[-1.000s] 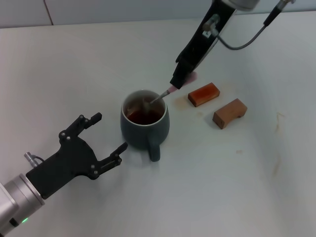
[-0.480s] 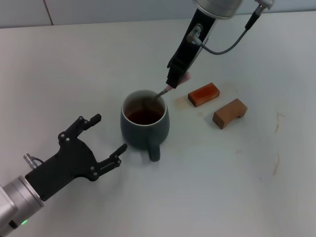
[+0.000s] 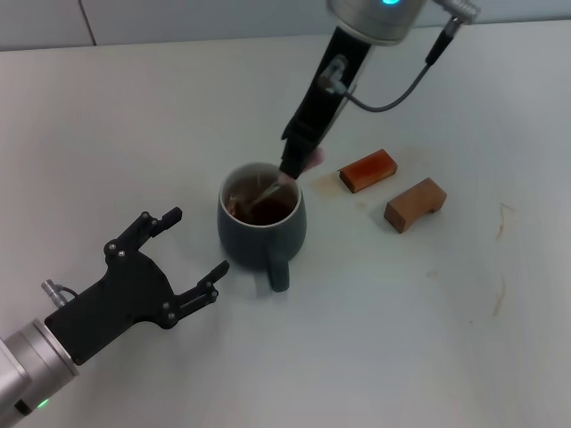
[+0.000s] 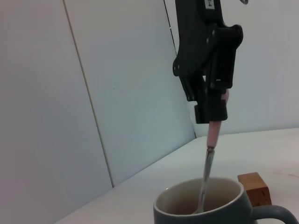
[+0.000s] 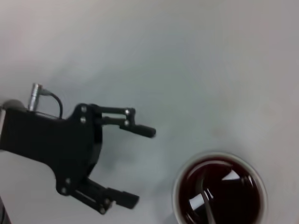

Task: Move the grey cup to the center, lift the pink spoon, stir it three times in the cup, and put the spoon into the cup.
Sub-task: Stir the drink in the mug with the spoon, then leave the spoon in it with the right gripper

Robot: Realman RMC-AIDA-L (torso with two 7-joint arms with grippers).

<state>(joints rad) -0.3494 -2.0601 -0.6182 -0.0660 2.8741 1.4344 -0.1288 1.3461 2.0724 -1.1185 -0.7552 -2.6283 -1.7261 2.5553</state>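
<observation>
The grey cup (image 3: 261, 225) stands near the table's middle with brown liquid inside and its handle toward me; it also shows in the left wrist view (image 4: 210, 208) and the right wrist view (image 5: 218, 190). My right gripper (image 3: 294, 165) is above the cup's far rim, shut on the pink spoon (image 3: 272, 185), whose metal bowl dips into the liquid. The spoon's pink handle and metal neck show in the left wrist view (image 4: 209, 165). My left gripper (image 3: 192, 254) is open and empty, left of the cup and apart from it; it shows in the right wrist view (image 5: 135, 163).
Two brown wooden blocks (image 3: 367, 169) (image 3: 415, 204) lie to the right of the cup. One block (image 4: 254, 188) shows behind the cup in the left wrist view. A white wall runs along the table's far edge.
My right gripper has moved left over the cup with the spoon, and the spoon's bowl has swept across the liquid. The left arm has hardly moved.
</observation>
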